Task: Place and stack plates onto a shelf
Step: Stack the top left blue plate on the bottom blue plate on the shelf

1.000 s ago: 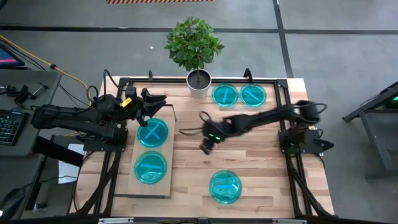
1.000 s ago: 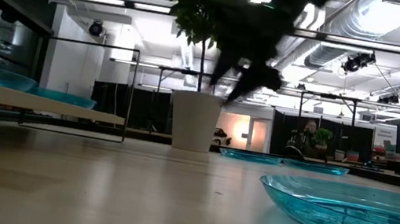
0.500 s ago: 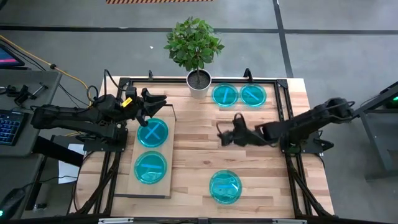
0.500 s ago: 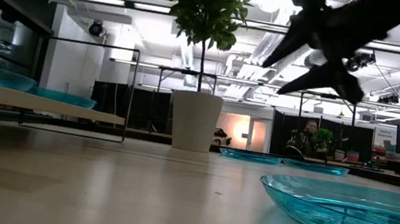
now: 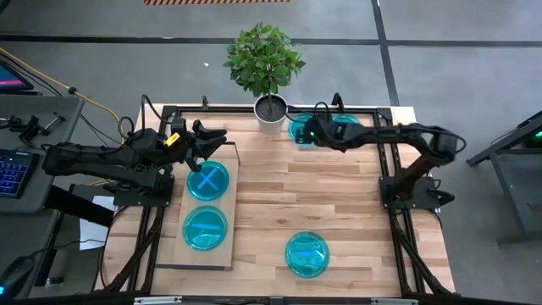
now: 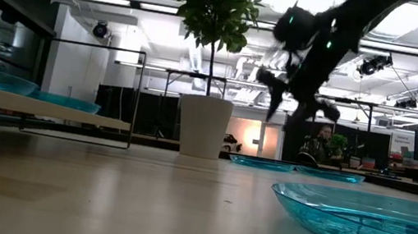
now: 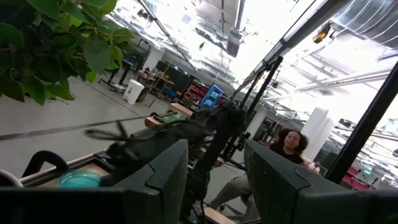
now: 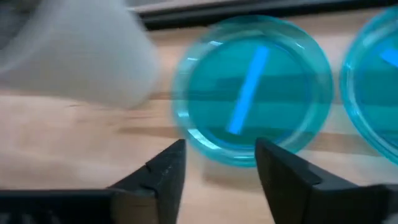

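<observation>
The plate (image 5: 305,129) beside the white pot (image 5: 271,112) at the bench's (image 5: 339,203) far edge now sits just ahead of my right fingers (image 5: 315,135), which a second ago hung over mid-bench. They are spread apart and empty, so I judge this as the next pick. Two plates already lie on the shelf (image 5: 179,246). My left fingers (image 5: 222,133) wait at its far end, parted, holding nothing.

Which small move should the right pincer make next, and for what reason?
Probably it should descend onto the near rim of the plate beside the pot. The right pincer hovers open above that plate, empty, with the rim just ahead of its fingers. Only two plates lie on the shelf.
</observation>
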Robot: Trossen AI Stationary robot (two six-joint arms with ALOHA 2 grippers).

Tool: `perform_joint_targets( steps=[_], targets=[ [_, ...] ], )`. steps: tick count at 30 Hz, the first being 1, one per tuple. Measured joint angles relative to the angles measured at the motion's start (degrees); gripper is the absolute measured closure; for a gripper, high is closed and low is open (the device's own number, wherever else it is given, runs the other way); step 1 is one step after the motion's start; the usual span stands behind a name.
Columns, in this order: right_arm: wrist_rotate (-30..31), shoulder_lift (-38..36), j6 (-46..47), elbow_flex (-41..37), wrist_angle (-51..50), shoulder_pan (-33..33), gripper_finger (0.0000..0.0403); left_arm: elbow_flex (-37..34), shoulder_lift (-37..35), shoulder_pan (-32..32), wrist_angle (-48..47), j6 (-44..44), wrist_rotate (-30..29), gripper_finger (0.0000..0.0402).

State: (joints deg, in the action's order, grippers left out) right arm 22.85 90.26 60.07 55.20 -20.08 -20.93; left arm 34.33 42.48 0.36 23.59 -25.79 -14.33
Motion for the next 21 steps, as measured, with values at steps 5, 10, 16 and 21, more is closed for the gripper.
perform_joint_targets(
  steps=[5, 10, 16, 21],
  targets=[
    [-2.37, 5.78, 4.24, -0.04, 1.10, -3.55, 0.0346, 0.00, 0.00, 0.00, -0.04, -0.01, 0.02, 0.0255],
    [-2.91, 10.10, 6.06, -0.04, 5.29, -4.50, 0.0380, 0.00, 0.00, 0.00, -0.17, -0.01, 0.00, 0.0255],
    [-2.98, 14.13, 6.57, -0.04, 6.80, -4.52, 0.0399, 0.00, 0.00, 0.00, -0.25, -0.02, 0.01, 0.0255],
    [-5.44, 14.66, 2.33, -0.04, 5.00, -3.57, 0.0400, 0.00, 0.00, 0.00, -0.26, 0.69, -0.37, 0.0255]
  ],
)
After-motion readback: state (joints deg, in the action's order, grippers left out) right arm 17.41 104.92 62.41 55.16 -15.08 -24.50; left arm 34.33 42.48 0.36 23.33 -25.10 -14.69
